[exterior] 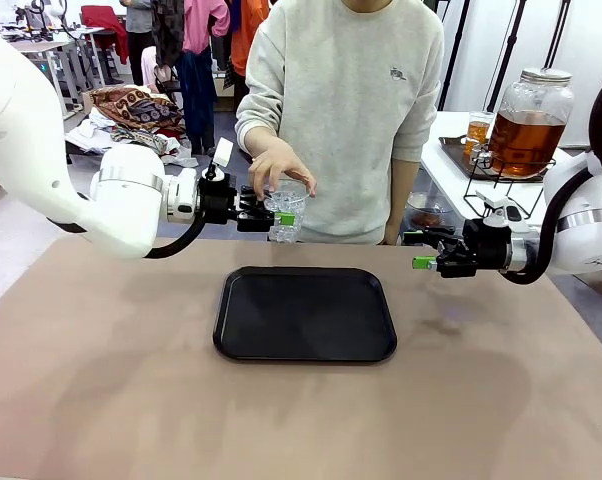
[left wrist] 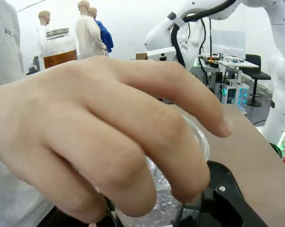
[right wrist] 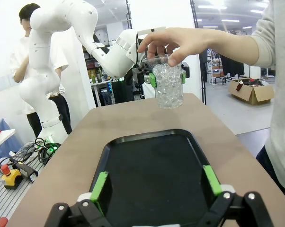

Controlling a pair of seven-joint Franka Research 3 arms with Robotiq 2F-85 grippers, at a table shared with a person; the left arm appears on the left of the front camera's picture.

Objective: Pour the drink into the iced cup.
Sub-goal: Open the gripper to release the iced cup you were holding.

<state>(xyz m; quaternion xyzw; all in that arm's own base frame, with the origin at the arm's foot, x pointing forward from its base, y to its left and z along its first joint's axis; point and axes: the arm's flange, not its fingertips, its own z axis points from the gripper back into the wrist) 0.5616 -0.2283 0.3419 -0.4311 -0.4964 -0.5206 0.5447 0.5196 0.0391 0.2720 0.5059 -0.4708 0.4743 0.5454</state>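
Both left claw [exterior: 281,217] jaws clamp the iced cup [exterior: 285,212].

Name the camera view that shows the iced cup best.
Right wrist view: the iced cup shows whole, gripped by the left gripper and the person's hand. Front view shows it small; in the left wrist view the hand hides it.
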